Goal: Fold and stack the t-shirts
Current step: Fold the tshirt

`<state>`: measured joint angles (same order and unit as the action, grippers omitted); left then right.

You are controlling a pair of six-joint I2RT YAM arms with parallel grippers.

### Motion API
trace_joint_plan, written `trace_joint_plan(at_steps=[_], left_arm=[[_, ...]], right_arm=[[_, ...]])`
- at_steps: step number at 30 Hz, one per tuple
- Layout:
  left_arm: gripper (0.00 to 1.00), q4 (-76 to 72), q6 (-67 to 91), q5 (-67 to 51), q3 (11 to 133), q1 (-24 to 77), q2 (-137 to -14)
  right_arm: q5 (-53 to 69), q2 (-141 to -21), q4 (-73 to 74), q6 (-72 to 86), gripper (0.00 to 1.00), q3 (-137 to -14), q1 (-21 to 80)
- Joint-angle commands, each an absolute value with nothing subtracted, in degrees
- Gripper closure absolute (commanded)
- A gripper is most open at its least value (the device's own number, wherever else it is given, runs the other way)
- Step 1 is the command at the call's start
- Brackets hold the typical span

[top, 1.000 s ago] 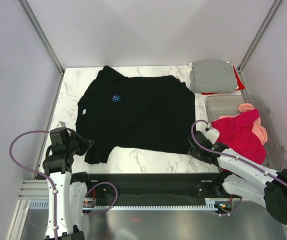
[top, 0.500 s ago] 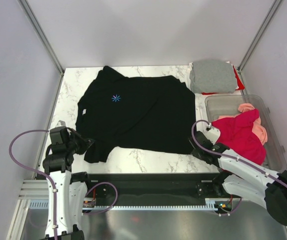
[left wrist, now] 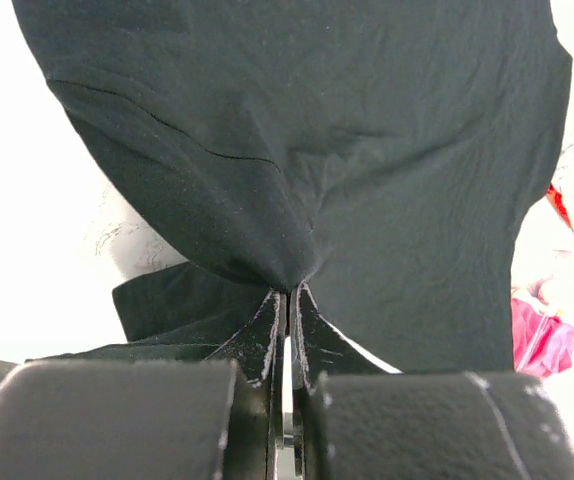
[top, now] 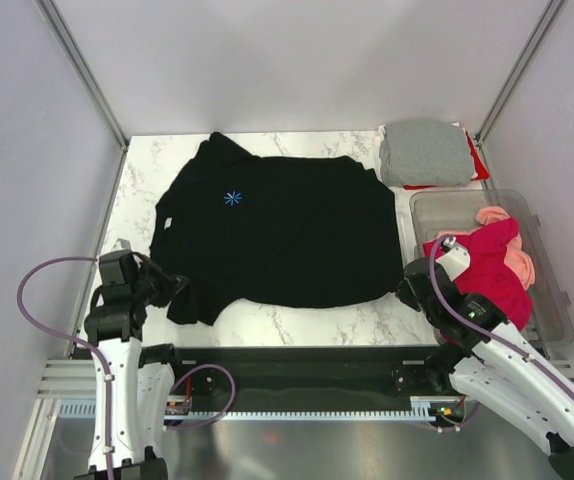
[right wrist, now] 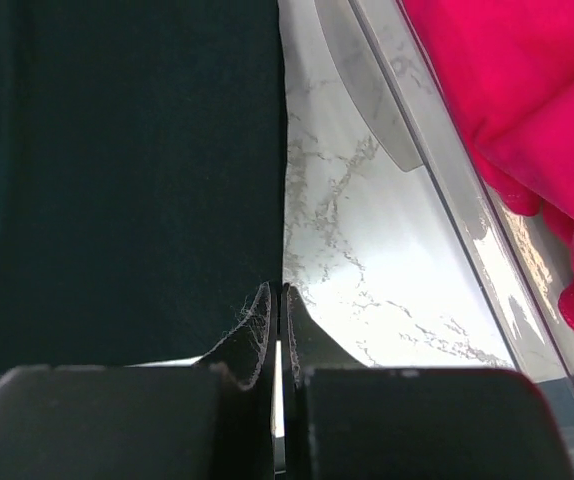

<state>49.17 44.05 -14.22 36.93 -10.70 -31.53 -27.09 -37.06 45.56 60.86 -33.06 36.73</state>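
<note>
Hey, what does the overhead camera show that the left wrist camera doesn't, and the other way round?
Only overhead: the folded grey t-shirt, the clear tub and the blue logo. Only the left wrist: a close look at the left gripper shut on a bunched fold of the black t-shirt. Both: the black t-shirt, the marble table and a bit of crimson t-shirt.

Soft, even light; left wrist view blown out white around the black t-shirt (left wrist: 367, 150).
</note>
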Motion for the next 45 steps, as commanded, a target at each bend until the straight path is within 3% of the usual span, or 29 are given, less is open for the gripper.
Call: trace_joint_plan(at_steps=[1,6,12,17,32,37,38,39,40,41,42,44,45], left_arm=[[0.98,47.37,42.37,-15.3,41.12,-10.81,-32.43],[0.98,45.62,38.86,-14.06,45.69,-10.72,-38.48],[0.98,41.14,35.6,-17.75,53.86,-10.81,-54.82],[0.98,38.5,33.66,-17.41,63.36,-10.72,-69.13],[0.98,39.64,28.74,-22.15,92.97,-8.0,-108.44],[0.85,42.88,27.42,-22.33,105.97,-7.12,-120.98],[0.59,46.37,26.38,-22.59,109.39,-6.95,-123.2],[0.47,49.8,25.85,-22.76,117.52,-7.03,-125.31],[0.4,52.88,25.23,-22.76,121.43,-6.77,-127.25],[0.32,56.65,24.62,-21.98,123.99,-6.51,-127.44],[0.24,56.6,24.7,-18.93,123.14,-6.24,-125.35],[0.09,54.24,25.31,-16.71,117.19,-6.42,-116.78],[0.09,51.44,25.66,-15.83,109.68,-6.76,-113.85]], right_arm=[[-29.09,-36.74,49.13,61.0,1.0,-37.43,36.65],[-31.37,-42.61,47.64,58.54,1.0,-42.09,36.65],[-35.69,-52.28,45.45,52.83,1.0,-52.11,33.23],[-28.84,-60.88,37.29,46.07,1.0,-55.81,23.92],[-20.83,-86.81,23.56,41.22,1.0,-64.33,13.71],[-20.3,-95.43,22.32,40.26,1.0,-70.47,12.31],[-19.43,-99.1,22.41,39.91,1.0,-72.05,12.04],[-18.29,-101.14,22.85,39.12,0.9,-76.86,11.61],[-17.59,-104.82,26.16,38.15,0.48,-79.78,10.91],[-17.4,-105.81,27.93,37.54,0.31,-82.5,10.81],[-17.05,-105.3,29.86,37.01,0.22,-85.57,10.9],[-16.44,-101.9,29.88,37.09,0.2,-84.82,10.99],[-15.74,-99.6,29.62,37.44,0.18,-81.33,11.07]])
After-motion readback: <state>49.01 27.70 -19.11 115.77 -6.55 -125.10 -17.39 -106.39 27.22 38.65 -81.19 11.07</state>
